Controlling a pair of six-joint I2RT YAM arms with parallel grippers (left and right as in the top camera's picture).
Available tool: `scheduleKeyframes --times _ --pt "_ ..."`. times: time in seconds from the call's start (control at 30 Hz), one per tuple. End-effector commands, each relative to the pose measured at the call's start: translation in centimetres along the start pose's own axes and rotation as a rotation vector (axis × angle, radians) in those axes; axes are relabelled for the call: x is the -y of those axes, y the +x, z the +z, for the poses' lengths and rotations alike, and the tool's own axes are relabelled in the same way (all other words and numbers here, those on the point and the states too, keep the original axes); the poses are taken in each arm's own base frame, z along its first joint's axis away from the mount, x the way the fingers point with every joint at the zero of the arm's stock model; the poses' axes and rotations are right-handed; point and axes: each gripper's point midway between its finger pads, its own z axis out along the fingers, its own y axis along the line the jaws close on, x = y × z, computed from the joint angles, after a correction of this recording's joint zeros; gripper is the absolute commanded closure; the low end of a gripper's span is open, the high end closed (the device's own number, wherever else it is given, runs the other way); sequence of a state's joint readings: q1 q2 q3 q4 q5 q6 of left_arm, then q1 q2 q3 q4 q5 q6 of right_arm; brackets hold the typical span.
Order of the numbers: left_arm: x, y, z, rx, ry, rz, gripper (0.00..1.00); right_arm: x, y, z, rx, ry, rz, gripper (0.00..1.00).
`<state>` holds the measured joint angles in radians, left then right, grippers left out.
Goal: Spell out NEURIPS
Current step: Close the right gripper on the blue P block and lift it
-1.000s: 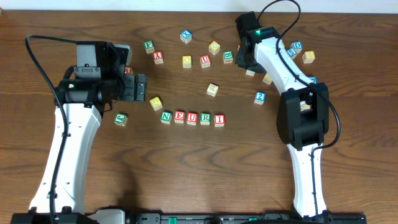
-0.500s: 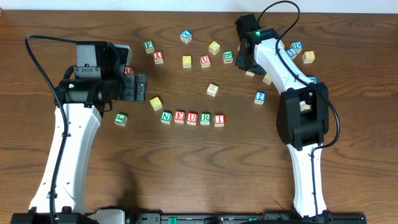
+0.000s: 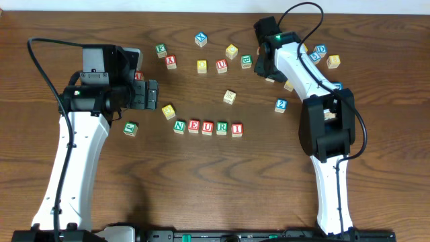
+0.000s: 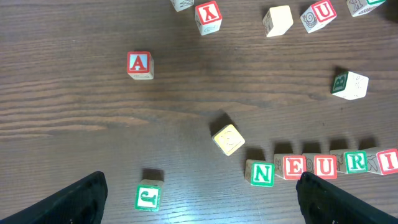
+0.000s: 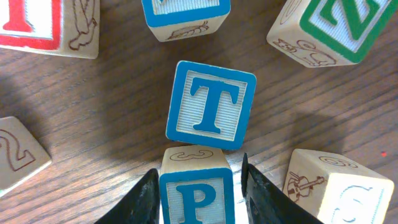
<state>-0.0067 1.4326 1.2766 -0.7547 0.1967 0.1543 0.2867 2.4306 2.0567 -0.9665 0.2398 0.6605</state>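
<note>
Five cubes stand in a row reading N (image 3: pixel 179 126), E (image 3: pixel 193 126), U (image 3: pixel 207 127), R (image 3: pixel 222 128), I (image 3: pixel 236 129). The left wrist view shows the same row from green N (image 4: pixel 262 173) to red I. My left gripper (image 4: pixel 202 208) hangs open above the table left of the row, with a yellow-faced cube (image 4: pixel 228 139) just beyond it. At the back right, my right gripper (image 5: pixel 198 180) is partly open around the blue P cube (image 5: pixel 196 200). The arm hides that cube in the overhead view.
A blue T cube (image 5: pixel 211 114) touches the far side of the P cube. A green Z cube (image 5: pixel 329 25), a violin-picture cube (image 5: pixel 336 186) and a cube with a 2 (image 5: pixel 18 155) crowd around. A green-lettered cube (image 4: pixel 148 197) and a red A (image 4: pixel 139 64) lie near the left gripper.
The right wrist has shifted very slightly toward the near edge. The left arm and the row of cubes have not moved.
</note>
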Motion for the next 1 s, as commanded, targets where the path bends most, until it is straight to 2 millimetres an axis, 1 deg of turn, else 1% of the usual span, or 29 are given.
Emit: scheduleKeyframes --times 0.0,0.57,0.77,0.83,0.9,0.97 --pt "-0.12 -0.77 -0.54 0.023 -0.003 0.003 0.04 0.28 0.56 0.94 -0.005 0.022 -0.010 0.62" --pt "-0.11 -0.77 -0.54 0.023 -0.003 0.003 0.04 -0.20 0.24 1.01 0.007 -0.001 -0.005 0.63" --pt "-0.12 -0.76 -0.53 0.022 -0.003 0.003 0.04 -0.64 0.16 1.01 0.006 -0.024 -0.001 0.64" --pt "-0.12 -0.76 -0.53 0.022 -0.003 0.003 0.04 -0.66 0.16 1.01 0.006 -0.024 -0.001 0.69" --pt "-0.12 -0.77 -0.54 0.023 -0.003 0.002 0.04 -0.65 0.18 1.01 0.006 -0.024 -0.002 0.72" --pt "-0.12 -0.76 -0.53 0.022 -0.003 0.003 0.04 -0.65 0.18 1.01 0.006 -0.024 -0.002 0.72"
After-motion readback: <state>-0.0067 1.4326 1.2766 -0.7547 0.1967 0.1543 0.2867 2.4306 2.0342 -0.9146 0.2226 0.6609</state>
